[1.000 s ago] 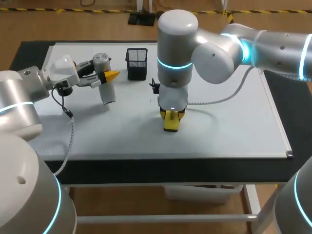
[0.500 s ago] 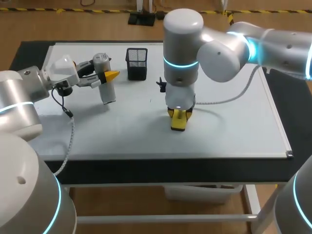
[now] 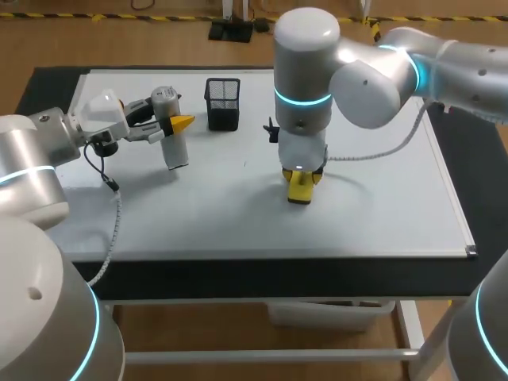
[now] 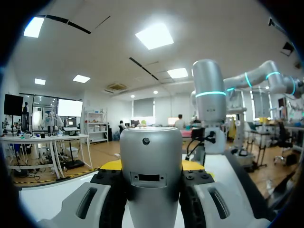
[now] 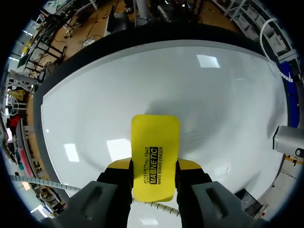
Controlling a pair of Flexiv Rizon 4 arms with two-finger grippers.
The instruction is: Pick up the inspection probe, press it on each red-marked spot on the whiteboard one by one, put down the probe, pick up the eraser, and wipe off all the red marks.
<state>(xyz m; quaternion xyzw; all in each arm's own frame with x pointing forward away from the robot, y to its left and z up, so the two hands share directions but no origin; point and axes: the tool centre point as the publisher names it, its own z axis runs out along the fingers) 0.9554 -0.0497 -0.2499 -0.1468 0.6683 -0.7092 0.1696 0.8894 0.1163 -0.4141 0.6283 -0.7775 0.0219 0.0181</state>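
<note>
Eraser (image 5: pixel 155 156) clamped between my right gripper (image 5: pixel 154 167) fingers, face down on whiteboard (image 3: pixel 381 206) near middle, apparently for wiping. Left gripper (image 4: pixel 153 167) fingers clamped on probe (image 3: pixel 173 143), upright at far-left, clear of wiping.

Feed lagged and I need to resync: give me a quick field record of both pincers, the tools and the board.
Left pincer: shut on inspection probe, held upright
Right pincer: shut on yellow eraser, on whiteboard near its middle
Red marks: none visible
Other: black mesh cup near whiteboard's far edge
</note>
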